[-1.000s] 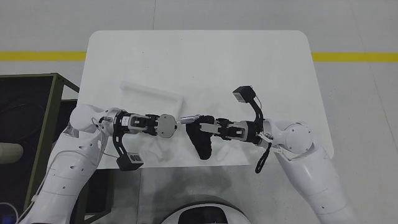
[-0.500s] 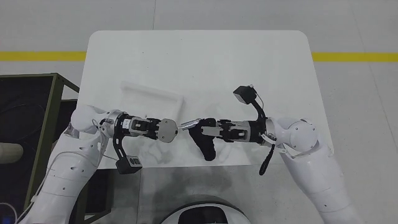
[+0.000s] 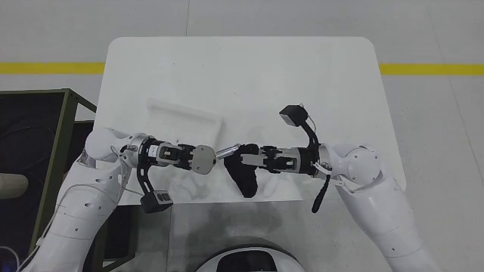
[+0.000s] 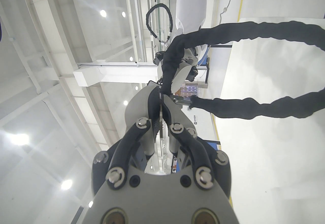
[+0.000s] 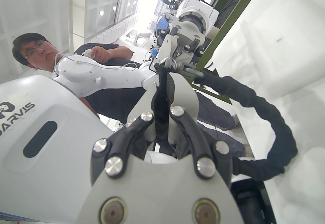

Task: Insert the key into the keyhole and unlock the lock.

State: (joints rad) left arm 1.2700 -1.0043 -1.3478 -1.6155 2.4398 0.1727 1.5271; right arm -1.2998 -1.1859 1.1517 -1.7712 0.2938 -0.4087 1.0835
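The lock is a cable lock with a short silver body (image 3: 229,150) and a black sleeved cable loop (image 3: 243,177) that hangs toward the table's front edge. My right gripper (image 3: 246,156) is shut on the black cable (image 5: 162,98) just behind the silver body (image 5: 191,72). My left gripper (image 3: 214,156) faces it from the left, shut on a thin flat key (image 4: 161,108). The key's tip points at the lock body (image 4: 180,100), very close to it. Whether it sits in the keyhole I cannot tell. Both grippers hover above the white table (image 3: 242,68), near its front.
A shallow white tray (image 3: 185,117) lies on the table behind my left gripper. A dark cart with a green frame (image 3: 45,143) stands off the table's left side. A person stands behind the robot in the right wrist view, touching none of the task's things.
My left gripper has shifted slightly toward the table's front edge with the key. My right arm has shifted a little to the left with the lock. Both grips are unchanged.
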